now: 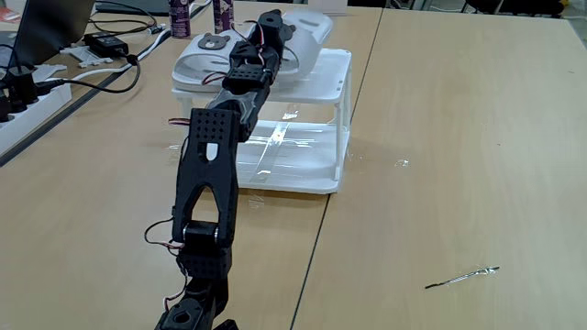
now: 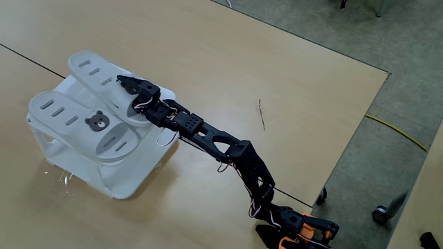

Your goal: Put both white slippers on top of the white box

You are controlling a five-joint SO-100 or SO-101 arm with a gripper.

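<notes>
Nearest the camera in a fixed view, the arm (image 1: 209, 174) stretches out long and low across the wooden surface (image 1: 459, 137), because the white box (image 1: 312, 174) sits pretty far from its base. The box is a two-tier stand with a glossy lower shelf. Both white slippers (image 2: 83, 114) are lying on its flat top, side by side; the one with the bear badge (image 2: 97, 123) is fully on, and the other one (image 2: 104, 79) pokes a bit past the edge. The hand (image 2: 128, 84) is right at that second slipper's strap, probably because it's setting it down. Can't tell if the fingers are clamped on it or apart. Farther back there are cables (image 1: 110, 46) and bottles (image 1: 180, 16).
</notes>
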